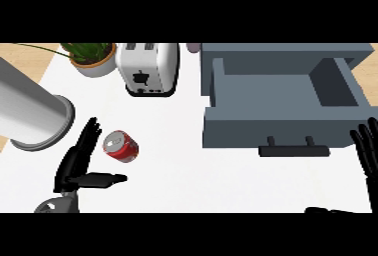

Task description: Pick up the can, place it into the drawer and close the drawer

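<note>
Left hand [80,161] is spread wide just beside the red can [121,146] on the desk [192,170], fingers straight, nothing grasped yet. So we're at the pick-up step, I'd say. Next it needs to wrap round the can, then carry it right to the pulled-out drawer [280,125]. Right hand [366,150] rests released at the right edge.

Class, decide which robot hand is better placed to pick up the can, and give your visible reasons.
Left. The left robot hand is open right beside the red can; the right robot hand rests far off, beyond the open drawer.
</note>
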You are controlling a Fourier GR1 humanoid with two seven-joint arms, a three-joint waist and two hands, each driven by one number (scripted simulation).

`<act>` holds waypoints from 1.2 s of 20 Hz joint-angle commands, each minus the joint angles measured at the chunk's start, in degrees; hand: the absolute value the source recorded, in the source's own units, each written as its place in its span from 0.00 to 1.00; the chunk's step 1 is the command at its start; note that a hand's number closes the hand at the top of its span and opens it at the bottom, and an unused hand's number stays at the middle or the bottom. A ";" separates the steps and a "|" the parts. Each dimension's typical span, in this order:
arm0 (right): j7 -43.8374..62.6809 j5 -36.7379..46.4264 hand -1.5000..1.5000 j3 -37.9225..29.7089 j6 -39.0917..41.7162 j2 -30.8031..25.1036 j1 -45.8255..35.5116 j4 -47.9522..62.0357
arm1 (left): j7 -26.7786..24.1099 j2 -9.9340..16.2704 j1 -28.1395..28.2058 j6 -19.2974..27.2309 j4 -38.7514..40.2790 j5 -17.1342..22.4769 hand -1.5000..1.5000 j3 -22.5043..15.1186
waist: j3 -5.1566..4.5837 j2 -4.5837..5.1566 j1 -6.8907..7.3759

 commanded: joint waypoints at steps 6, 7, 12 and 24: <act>0.71 -1.61 0.00 -1.69 1.13 -0.07 0.32 -1.35 | -6.56 -0.25 -5.42 1.23 12.05 -0.68 0.00 0.43 | 0.01 0.01 -0.07; 4.78 -1.53 0.00 0.79 1.21 1.17 3.52 -7.79 | -9.04 2.51 -6.68 -1.00 16.46 0.15 0.00 2.71 | -0.02 0.03 -0.28; 1.41 -5.24 0.00 -6.20 1.38 -4.22 -4.13 3.25 | -4.47 2.74 -8.87 -0.57 13.51 1.21 0.00 2.40 | 0.03 0.03 0.07; 3.63 -2.86 0.00 -2.28 1.67 -0.06 0.14 -3.96 | -7.17 -1.32 -9.11 2.06 16.70 0.38 0.00 -0.81 | 0.02 -0.02 0.03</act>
